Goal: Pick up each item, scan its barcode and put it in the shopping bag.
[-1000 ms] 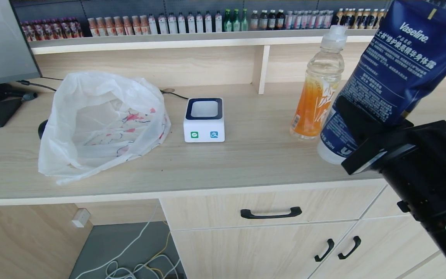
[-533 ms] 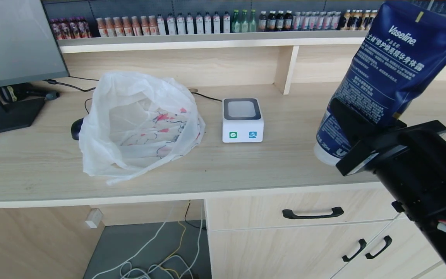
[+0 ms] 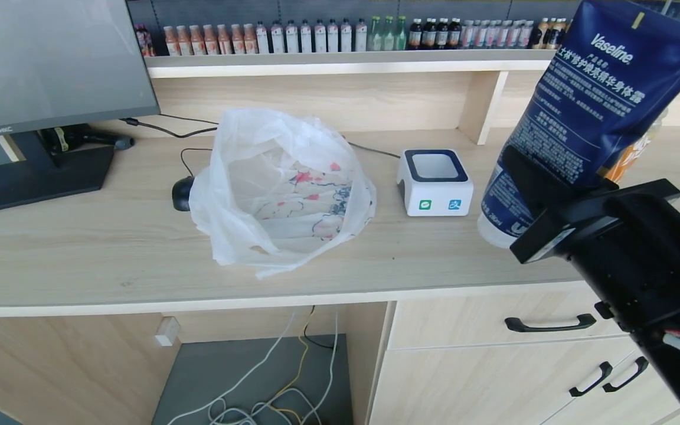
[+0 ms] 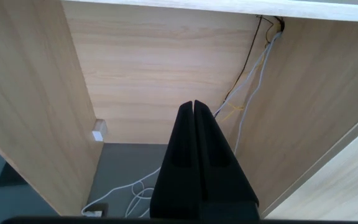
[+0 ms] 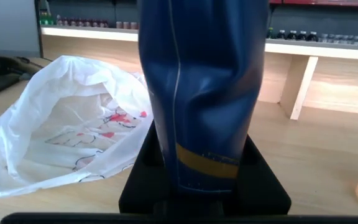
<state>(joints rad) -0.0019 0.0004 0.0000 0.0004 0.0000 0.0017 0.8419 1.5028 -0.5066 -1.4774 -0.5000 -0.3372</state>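
Observation:
A dark blue lotion tube (image 3: 594,100) stands cap-down over the counter's right side, with my right gripper (image 3: 564,184) shut on its lower part. In the right wrist view the blue tube (image 5: 204,93) rises between the fingers of the right gripper (image 5: 204,183). The white shopping bag (image 3: 281,183) lies open at mid-counter, its mouth facing me, and appears again as the bag (image 5: 67,149). A white barcode scanner (image 3: 434,183) sits between bag and tube. An orange drink bottle (image 3: 629,156) peeks out behind the tube. My left gripper (image 4: 194,112) is shut, below the counter.
A monitor (image 3: 51,59) on its stand occupies the counter's left end, with a black mouse (image 3: 181,193) beside the bag. A shelf of bottles (image 3: 346,35) runs along the back. Drawers with black handles (image 3: 549,324) sit below on the right; cables (image 3: 269,378) hang underneath.
The whole head picture has shifted right, so the camera has moved left. The tube stays in my right gripper and now covers most of the orange bottle.

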